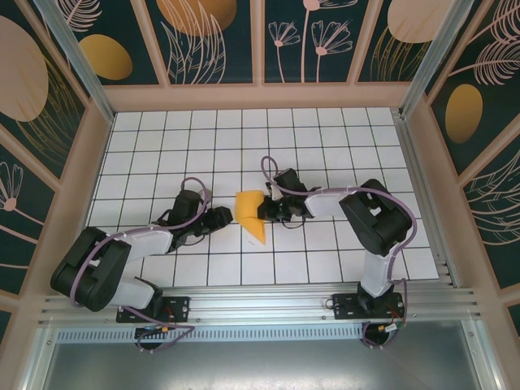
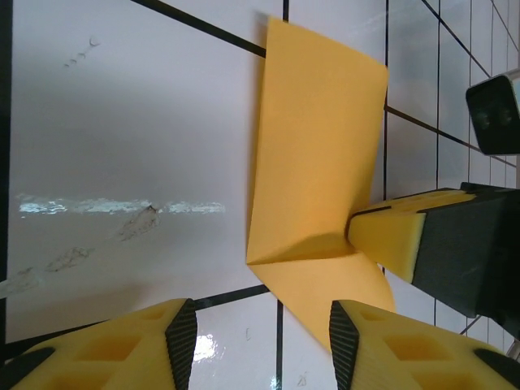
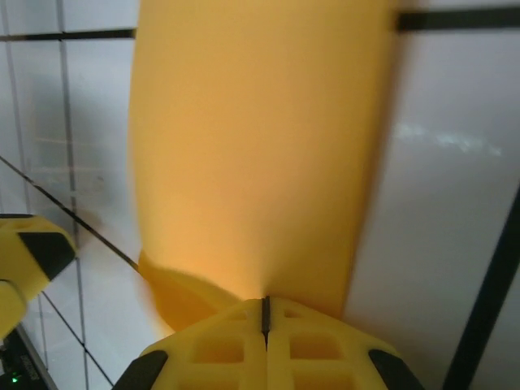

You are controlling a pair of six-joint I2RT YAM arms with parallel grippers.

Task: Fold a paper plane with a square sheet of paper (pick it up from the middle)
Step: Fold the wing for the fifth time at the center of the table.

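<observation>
TABLE CTR, a shade nearer the near edge than the far one: the R gripper (image 3: 264, 341), jaws pressed tight together, pinches the orange-yellow sheet of paper (image 1: 250, 213) on its right-hand side. The sheet is creased rather than flat. A broad upper panel points toward the far edge of the white-tiled table (image 1: 325, 130), and a narrower flap below it tapers to a point aimed at the near edge.

In the L wrist view a sharp fold line runs across the sheet where panel and flap meet. The R gripper's yellow fingertips (image 2: 390, 236) are clamped on the paper right at that fold.

The L gripper (image 2: 264, 341) sits just left of the sheet, low over the tiles, holding nothing. Its two yellow fingers (image 2: 175, 341) stand apart w/ bare tile between them. The flap's tip reaches the inner face of one finger, though contact can't be made out from this angle.

The L arm (image 1: 122, 252) and R arm (image 1: 374, 219) both reach in from the near edge toward the ctr, w/ purple cables (image 1: 272, 166) looped along them. Scuff marks (image 2: 134, 223) show on the tile left of the paper.
</observation>
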